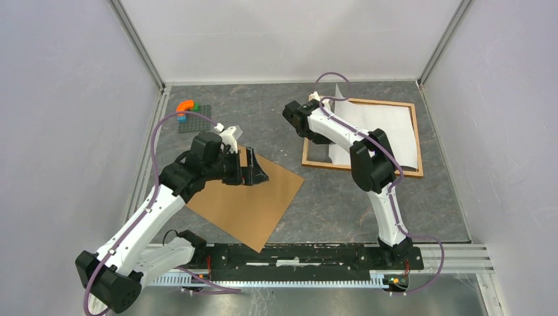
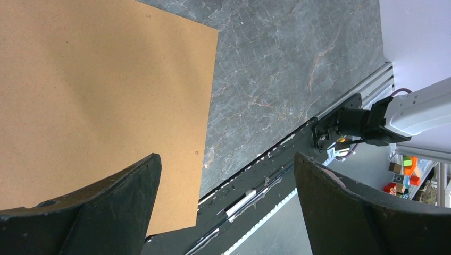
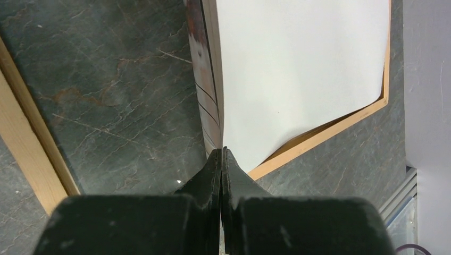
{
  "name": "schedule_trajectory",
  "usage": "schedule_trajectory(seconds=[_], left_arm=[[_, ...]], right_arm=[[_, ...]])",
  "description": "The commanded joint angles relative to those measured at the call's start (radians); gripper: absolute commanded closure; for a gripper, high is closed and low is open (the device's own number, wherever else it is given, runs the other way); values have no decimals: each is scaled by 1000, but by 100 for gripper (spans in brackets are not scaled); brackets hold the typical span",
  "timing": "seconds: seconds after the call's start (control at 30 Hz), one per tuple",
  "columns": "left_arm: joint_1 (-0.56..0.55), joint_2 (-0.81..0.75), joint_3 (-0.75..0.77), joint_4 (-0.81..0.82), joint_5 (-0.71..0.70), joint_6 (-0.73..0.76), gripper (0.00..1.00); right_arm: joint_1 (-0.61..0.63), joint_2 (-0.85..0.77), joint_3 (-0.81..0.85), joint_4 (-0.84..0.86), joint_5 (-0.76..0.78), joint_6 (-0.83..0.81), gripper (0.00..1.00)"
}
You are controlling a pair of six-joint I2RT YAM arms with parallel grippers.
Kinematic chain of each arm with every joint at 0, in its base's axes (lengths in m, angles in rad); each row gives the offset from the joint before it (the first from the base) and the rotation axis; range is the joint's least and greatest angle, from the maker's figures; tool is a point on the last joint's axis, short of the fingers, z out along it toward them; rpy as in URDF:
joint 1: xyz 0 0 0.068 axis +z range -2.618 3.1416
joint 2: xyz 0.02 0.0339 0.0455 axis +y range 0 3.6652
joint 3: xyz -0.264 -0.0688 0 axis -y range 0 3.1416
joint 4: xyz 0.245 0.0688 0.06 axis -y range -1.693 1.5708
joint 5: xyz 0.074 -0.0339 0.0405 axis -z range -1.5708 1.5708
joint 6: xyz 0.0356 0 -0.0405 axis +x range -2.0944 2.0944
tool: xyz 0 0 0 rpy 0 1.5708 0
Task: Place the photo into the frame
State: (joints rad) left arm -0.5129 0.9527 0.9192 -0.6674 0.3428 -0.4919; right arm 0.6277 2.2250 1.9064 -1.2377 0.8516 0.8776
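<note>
Grey, stone-patterned table from above. Lying flat at far right, light wooden frame. Across its right part, white photo, with bare table showing through the left part of the opening. Far left corner of the photo lifted off the surface. Right claw at the photo's left edge, over the frame's left part. Left of centre, plain brown board, flat and turned at an angle. Above its far edge, left claw, spread wide, gripping nothing. At far left, toy blocks on a dark studded plate.

From the left wrist: two dark fingers set wide apart, nothing between them. Below, the board filling the left side, bare table to its right, then the black rail at the near edge.

From the right wrist: right claw closed tight, pinching the photo by its edge, sheet seen edge-on rising from the tips. White sheet to the right inside the frame, one corner of it curled against the moulding. Dark table visible to the left, bounded by another wooden side.
</note>
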Motion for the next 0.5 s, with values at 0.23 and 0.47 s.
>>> schedule_trajectory(seconds=[0.23, 0.47], left_arm=[[-2, -39, 37, -13, 24, 41, 0], [-1, -41, 41, -24, 18, 42, 0]], right_arm=[[-1, -57, -83, 106, -24, 27, 98], [-1, -60, -97, 183, -61, -8, 96]])
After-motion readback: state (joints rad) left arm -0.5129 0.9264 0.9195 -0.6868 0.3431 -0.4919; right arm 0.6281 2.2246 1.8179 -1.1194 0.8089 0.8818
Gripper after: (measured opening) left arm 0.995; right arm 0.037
